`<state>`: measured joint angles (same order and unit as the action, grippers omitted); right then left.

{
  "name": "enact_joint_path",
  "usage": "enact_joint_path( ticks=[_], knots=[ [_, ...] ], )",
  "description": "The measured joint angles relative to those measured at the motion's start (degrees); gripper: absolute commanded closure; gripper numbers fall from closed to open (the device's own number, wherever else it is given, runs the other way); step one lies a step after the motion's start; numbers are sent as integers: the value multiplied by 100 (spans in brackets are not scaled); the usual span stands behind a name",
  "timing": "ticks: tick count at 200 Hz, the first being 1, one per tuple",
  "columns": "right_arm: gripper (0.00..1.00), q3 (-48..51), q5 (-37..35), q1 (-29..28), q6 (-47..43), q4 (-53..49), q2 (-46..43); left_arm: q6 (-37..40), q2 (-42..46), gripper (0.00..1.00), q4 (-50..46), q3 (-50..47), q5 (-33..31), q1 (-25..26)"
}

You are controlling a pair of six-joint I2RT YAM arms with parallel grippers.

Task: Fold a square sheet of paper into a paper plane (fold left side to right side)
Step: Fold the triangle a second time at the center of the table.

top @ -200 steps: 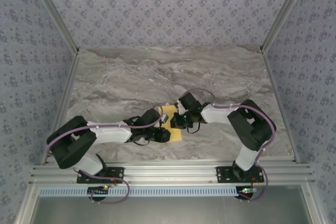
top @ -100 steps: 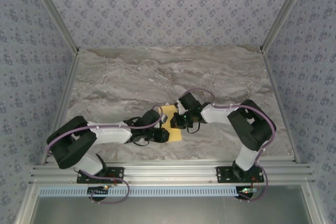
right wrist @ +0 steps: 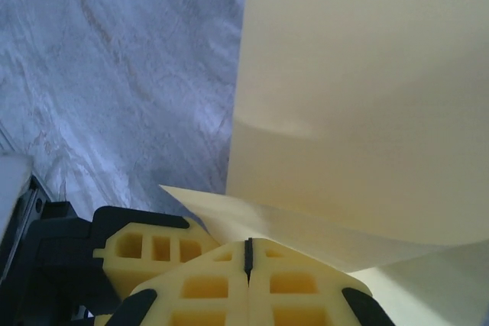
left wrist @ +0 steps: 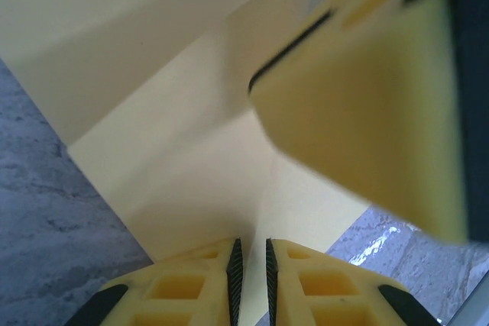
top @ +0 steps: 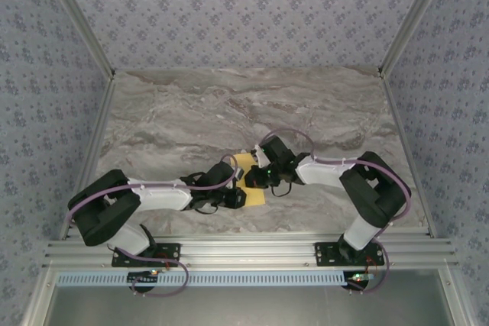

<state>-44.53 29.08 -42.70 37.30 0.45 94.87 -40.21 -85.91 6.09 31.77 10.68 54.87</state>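
The square sheet of paper (top: 245,163) is mustard yellow and lies on the marble table (top: 229,112) between my two grippers, partly covered by them. In the left wrist view the paper (left wrist: 176,150) has a flap raised at the upper left. My left gripper (left wrist: 250,253) has its jaws a narrow gap apart, and the paper lies beneath that gap. From above, the left gripper (top: 241,195) is at the sheet's near edge. My right gripper (right wrist: 247,243) is shut, its tips against the paper (right wrist: 367,74), which bends up beyond them. From above, the right gripper (top: 252,179) is over the sheet.
Patterned walls (top: 46,112) and metal frame rails (top: 244,250) box in the table. Marble surface stretches bare to the far side (top: 252,97). One finger (left wrist: 367,120) of the right gripper looms close at the upper right of the left wrist view.
The left jaws have narrowed above the paper. The right arm's elbow has shifted slightly right, its gripper staying shut on the sheet's spot.
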Motion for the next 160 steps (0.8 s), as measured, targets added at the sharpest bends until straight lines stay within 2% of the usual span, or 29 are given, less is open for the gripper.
enact_joint_path(
  ticks=[93, 160],
  knots=[
    [98, -26, -28, -76, -140, -26, 404, -2, 0, 82, 0, 0, -9, 2],
    [98, -155, 22, 437, -697, -402, 409, -46, 0, 82, 190, -101, -24, 7]
  ],
)
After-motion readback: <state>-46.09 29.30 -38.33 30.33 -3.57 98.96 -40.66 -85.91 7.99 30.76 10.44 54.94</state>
